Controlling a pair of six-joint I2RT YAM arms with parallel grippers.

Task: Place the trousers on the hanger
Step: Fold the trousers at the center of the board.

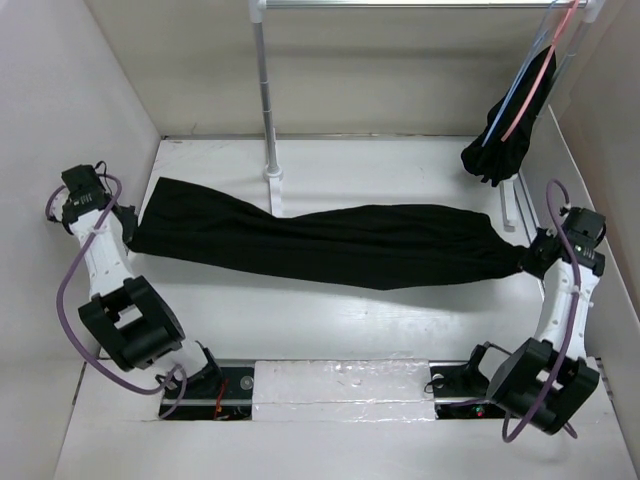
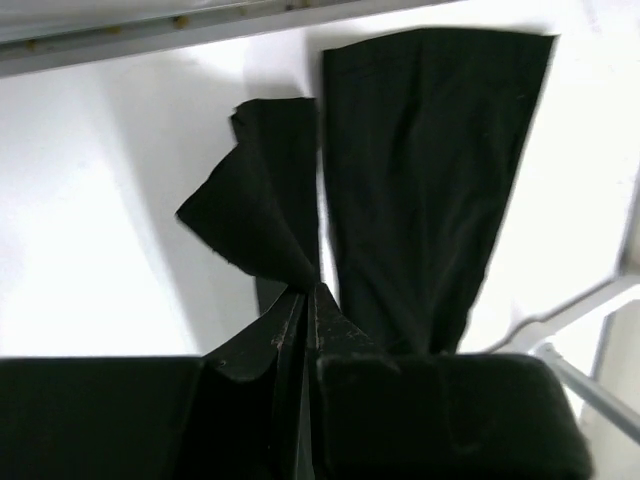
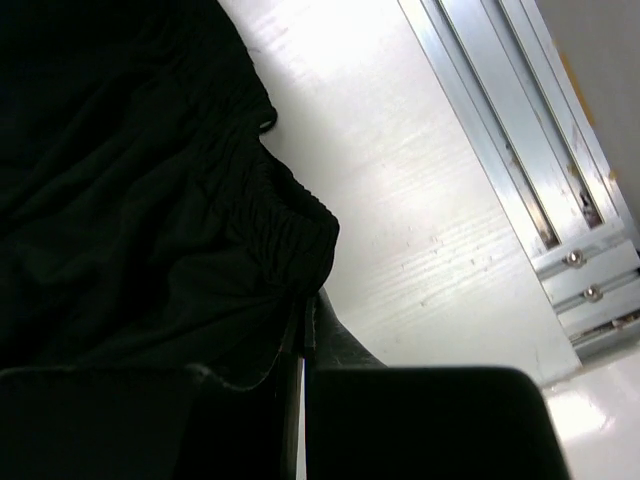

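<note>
The rack post [image 1: 267, 100] stood just behind the trousers [image 1: 320, 240], the light-blue hanger [image 1: 513, 98] hung far right of it over a bunched black garment [image 1: 500, 145], and my low, folded arms stretched the trousers, left claw [image 1: 129, 232] clenching the leg ends, right claw [image 1: 527, 258] the waist.

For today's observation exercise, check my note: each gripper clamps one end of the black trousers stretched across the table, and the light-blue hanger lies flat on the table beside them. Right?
Not quite. The light-blue hanger hangs from the rail at the far right, as the top external view shows. The rest stands.
</note>
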